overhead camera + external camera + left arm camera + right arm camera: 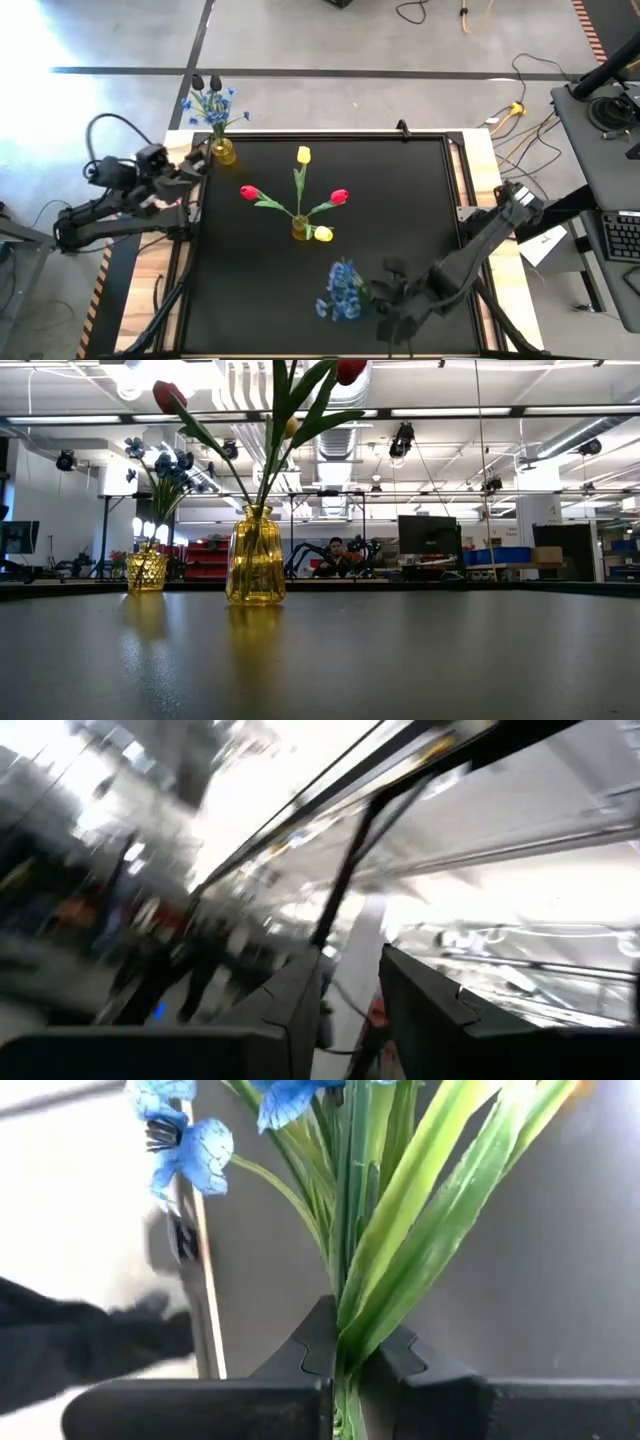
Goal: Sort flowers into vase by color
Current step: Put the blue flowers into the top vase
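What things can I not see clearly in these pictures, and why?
- Left wrist view's background: blurred by the arm's motion.
- Tulips: low view's top edge cuts off some blooms.
- Blue bunch: right wrist view's edges cut off its blossoms and stem ends.
- Right gripper: absent from the low view.

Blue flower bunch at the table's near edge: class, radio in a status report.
Right gripper jaws shut on blue flower bunch stems. Left gripper moves beside corner vase, which already holds blue blossoms. Centre vase holds tulips. Path clear.
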`<act>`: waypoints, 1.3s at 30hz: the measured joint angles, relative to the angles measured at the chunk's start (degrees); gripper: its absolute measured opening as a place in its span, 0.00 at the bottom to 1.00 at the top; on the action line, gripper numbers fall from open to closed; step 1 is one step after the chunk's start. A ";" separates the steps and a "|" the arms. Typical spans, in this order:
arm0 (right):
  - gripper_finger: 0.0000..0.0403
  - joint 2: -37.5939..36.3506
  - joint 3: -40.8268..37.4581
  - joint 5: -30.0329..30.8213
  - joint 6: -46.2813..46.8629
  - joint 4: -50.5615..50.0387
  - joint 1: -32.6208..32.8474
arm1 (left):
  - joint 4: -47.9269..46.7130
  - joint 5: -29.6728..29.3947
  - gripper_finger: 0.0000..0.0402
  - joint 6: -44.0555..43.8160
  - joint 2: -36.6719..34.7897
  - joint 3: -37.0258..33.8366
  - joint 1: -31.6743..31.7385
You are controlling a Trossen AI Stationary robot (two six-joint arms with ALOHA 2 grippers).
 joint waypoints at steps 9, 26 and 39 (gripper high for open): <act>0.03 -1.00 13.69 0.04 -14.18 0.41 -8.41 | 3.96 -2.96 0.32 9.03 10.29 9.31 -7.52; 0.03 -1.04 23.70 0.39 -18.75 -0.05 -13.28 | -43.98 -24.32 0.47 32.48 42.94 46.12 -27.36; 0.03 -1.04 23.70 1.16 -16.05 -0.06 -14.66 | -56.96 -21.96 0.52 35.62 60.49 62.74 -29.70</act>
